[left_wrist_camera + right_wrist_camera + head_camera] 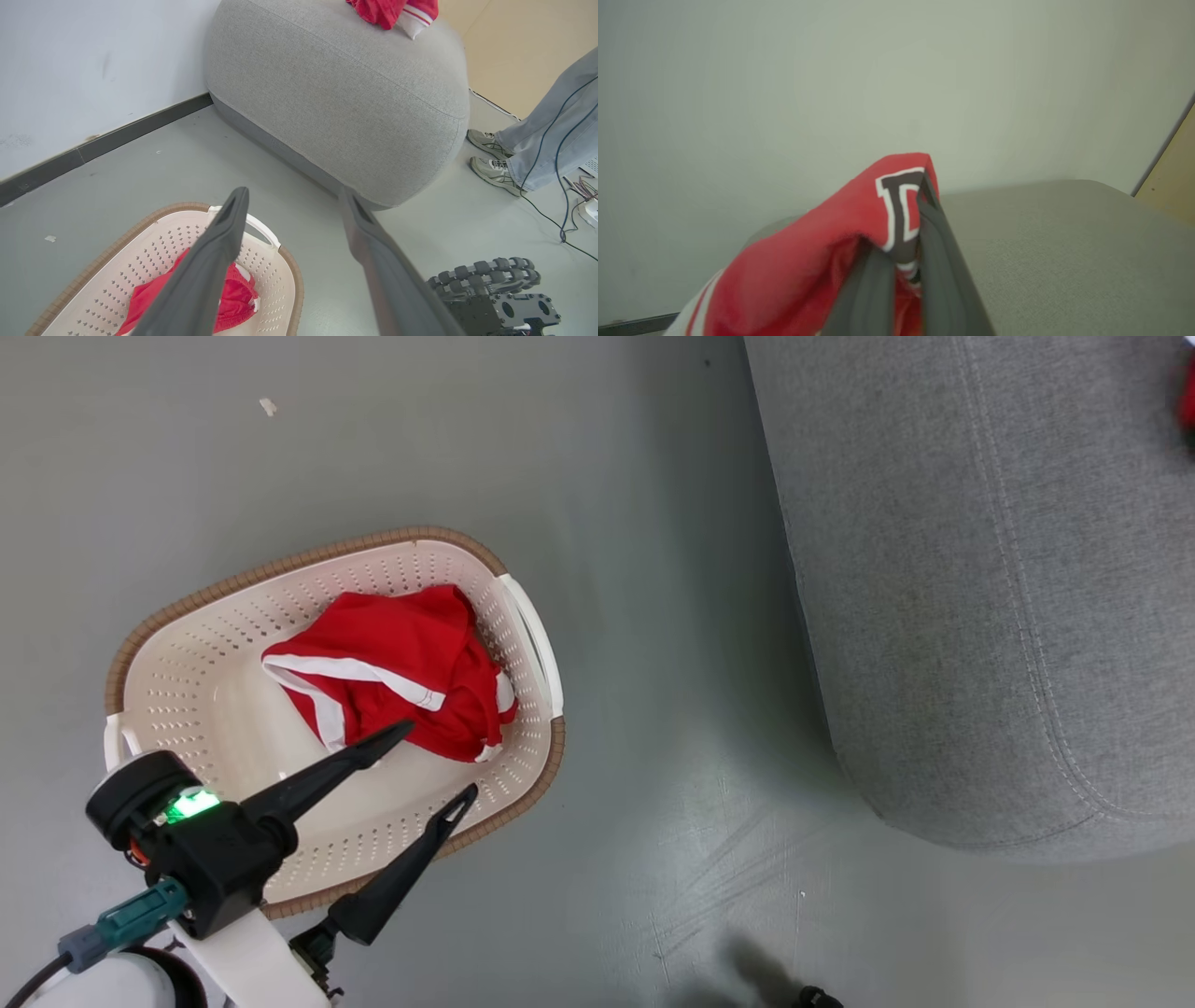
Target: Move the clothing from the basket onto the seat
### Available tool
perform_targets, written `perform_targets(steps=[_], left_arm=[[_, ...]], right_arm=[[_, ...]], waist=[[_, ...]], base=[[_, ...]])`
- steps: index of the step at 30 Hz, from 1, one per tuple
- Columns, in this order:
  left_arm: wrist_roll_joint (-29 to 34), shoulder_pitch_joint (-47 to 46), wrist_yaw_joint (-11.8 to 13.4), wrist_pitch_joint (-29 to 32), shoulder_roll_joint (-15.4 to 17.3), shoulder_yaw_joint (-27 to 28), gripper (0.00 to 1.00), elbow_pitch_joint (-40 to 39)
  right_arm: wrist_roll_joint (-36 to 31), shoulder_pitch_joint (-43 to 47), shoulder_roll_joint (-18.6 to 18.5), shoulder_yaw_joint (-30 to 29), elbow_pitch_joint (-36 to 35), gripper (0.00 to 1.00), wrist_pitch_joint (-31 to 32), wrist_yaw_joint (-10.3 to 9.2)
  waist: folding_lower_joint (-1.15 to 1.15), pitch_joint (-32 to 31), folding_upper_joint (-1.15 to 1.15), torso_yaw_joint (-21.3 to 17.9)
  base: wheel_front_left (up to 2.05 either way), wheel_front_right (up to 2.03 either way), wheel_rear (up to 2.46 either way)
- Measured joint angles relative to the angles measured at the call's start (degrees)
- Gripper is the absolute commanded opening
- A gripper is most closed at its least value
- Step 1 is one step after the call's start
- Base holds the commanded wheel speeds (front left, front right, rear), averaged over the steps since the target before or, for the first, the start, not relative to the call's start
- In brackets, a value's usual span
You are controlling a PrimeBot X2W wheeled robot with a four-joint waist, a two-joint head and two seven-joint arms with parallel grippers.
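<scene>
The cream basket [187, 691] stands on the floor at the left, and a piece of red clothing with white stripes [392, 663] lies in its right half. My left gripper [439, 758] hangs open over the basket's near right rim, just short of that garment, with nothing between its fingers. In the left wrist view the same basket [275, 280] and red garment [238, 294] lie below the spread fingers [224, 242]. My right gripper [911, 242] is shut on another red garment [808, 270] with a letter patch, above the grey seat [1064, 242]. That garment is the red piece [387, 9] seen over the seat's [336, 93] top.
The seat [980, 597] takes up the right of the head view, with bare grey floor between it and the basket. A person's legs and shoes [495, 158] stand beyond the seat's far end, with cables [560, 205] on the floor. My wheeled base [495, 289] is at the lower right.
</scene>
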Motion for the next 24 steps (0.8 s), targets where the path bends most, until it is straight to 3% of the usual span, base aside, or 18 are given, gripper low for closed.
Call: perform_targets(steps=[8,24], left_arm=[[0.0,-0.01,-0.01,-0.34,1.81,1.69,1.0,-0.89],[-0.53,0.11,-0.51,-2.19,3.61,3.43,1.0,-0.68]], right_arm=[[-1.23,1.01,4.17,-1.56,4.26,0.0,0.01,0.0],[-4.02,2.34,7.56,2.85,11.55,0.0,2.66,0.0]], waist=[[0.0,2.66,0.0,-0.29],[0.0,3.69,0.0,-1.09]], base=[[0.0,0.0,0.0],[0.0,0.0,0.0]])
